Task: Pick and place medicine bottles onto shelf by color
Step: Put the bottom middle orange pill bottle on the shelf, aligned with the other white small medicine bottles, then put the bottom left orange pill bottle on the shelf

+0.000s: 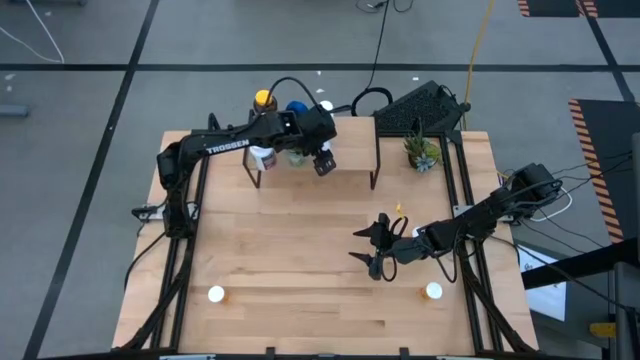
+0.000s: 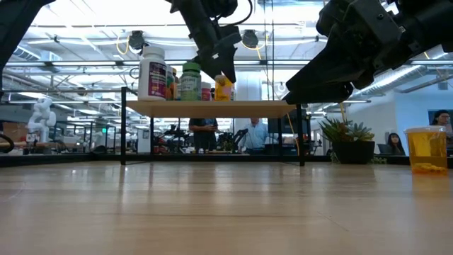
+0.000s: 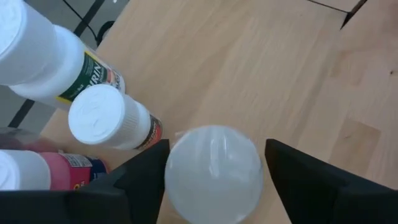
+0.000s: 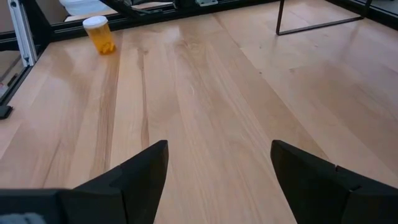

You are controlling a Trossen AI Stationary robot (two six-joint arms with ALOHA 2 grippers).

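Light-wood tabletop (image 1: 300,260) fills the scene, with the shelf (image 1: 350,150) standing along its far edge. My left gripper (image 3: 214,180) hovers over the shelf's middle, fingers (image 3: 140,180) parted around a white-capped bottle (image 3: 213,169), apparently setting it beside the other medicine bottles (image 2: 170,78) clustered on the left, likely grouped by color. My right gripper (image 1: 372,248) waits low over mid-tabletop, fingers (image 4: 134,177) spread and empty. Two more bottles stand near the front edge: one at left (image 1: 216,294), an orange one at right (image 1: 433,291).
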